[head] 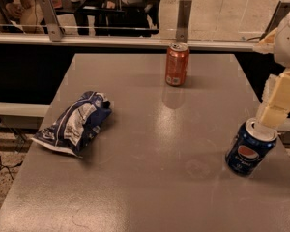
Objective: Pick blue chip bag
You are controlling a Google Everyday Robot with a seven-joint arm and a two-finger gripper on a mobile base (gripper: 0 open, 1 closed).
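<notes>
By the Pepsi can (250, 151) sits the gripper (272, 116), holding nothing; it must next cross to the blue chip bag (77, 122).

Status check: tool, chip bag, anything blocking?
Tool at right side of table, by top of Pepsi can. Blue chip bag lying at left, not gripped. Orange can at far edge, off the path.

one arm (289, 37) in view, entering at the upper right edge. its pale, blocky segments step downward, leaning slightly to the left. the pincer (271, 116) forms the lowest end, positioned low over the right side of the desk (150, 153), near its right edge. upper arm is cut off by the frame border.
</notes>
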